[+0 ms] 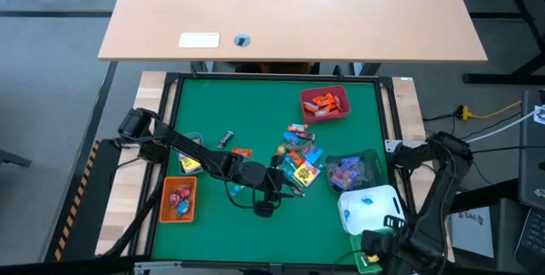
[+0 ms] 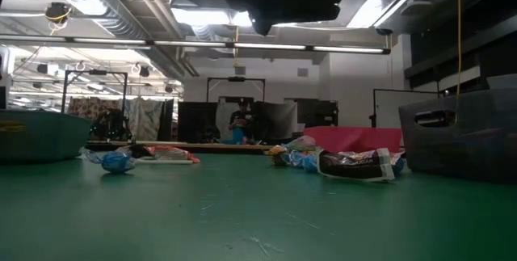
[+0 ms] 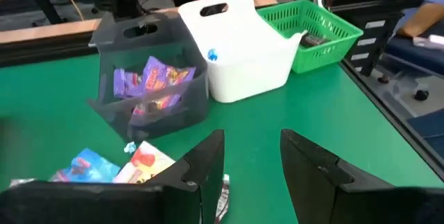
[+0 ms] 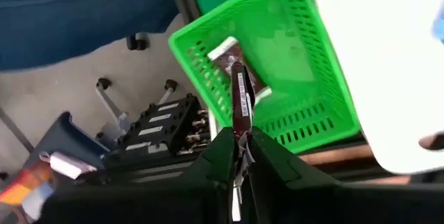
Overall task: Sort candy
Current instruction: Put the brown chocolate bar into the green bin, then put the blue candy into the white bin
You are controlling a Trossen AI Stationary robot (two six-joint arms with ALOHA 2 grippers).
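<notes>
Above the green basket [image 4: 277, 78] at the desk's near right corner, a dark brown wrapped candy [image 4: 240, 99] hangs on edge, pinched at its lower end between the jaws of the right gripper [image 4: 240, 144]; a like piece already lies inside the basket. Judged from its look: very light, thin, crinkly foil, slick, likely to twist or slip if nipped only by a crimped end, so a hold across the flat middle seems safer. Loose candy pile [image 1: 300, 160] sits mid-desk on the green mat, with stray pieces nearby. Left gripper [image 3: 253, 165] hovers beside that pile, jaws parted and holding nothing. Sorted lots: purple in the clear bin [image 3: 149, 89], blue in the white bin [image 3: 239, 50], orange-red in the red bin [image 1: 324, 104], more in the orange bin [image 1: 179, 200].
</notes>
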